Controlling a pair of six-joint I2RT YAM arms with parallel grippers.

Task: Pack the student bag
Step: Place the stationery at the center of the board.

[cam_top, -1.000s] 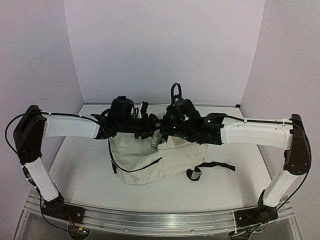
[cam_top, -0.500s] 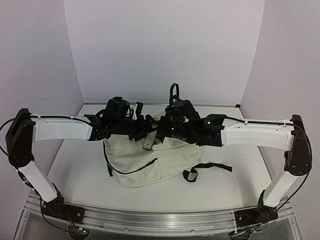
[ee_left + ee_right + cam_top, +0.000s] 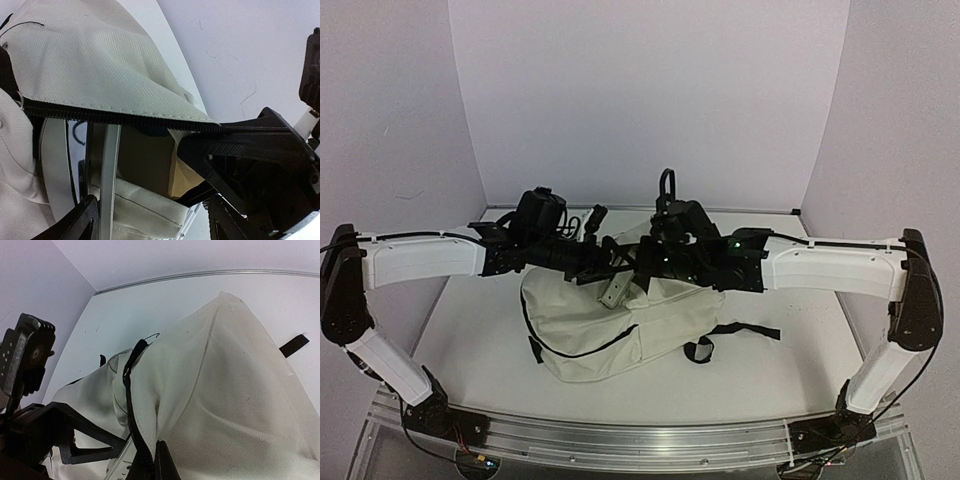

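Note:
The student bag, a cream canvas backpack with black zipper trim, lies mid-table with its mouth under both grippers. My right gripper is shut on the cream fabric beside the zipper, holding that edge up; its fingertips pinch the cloth. My left gripper stands open at the bag's mouth. A flat silvery strip runs close to its left finger and pokes out of the opening. Something tan sits inside. The rest of the inside is hidden.
Black shoulder straps trail from the bag to the right on the white table. A black cable loop stands up on the right gripper. Pale walls close the table in at the back and on both sides.
My left arm has drawn back to the left and its jaws have widened. The bag and the silvery strip have shifted slightly left and down. The right gripper kept its hold.

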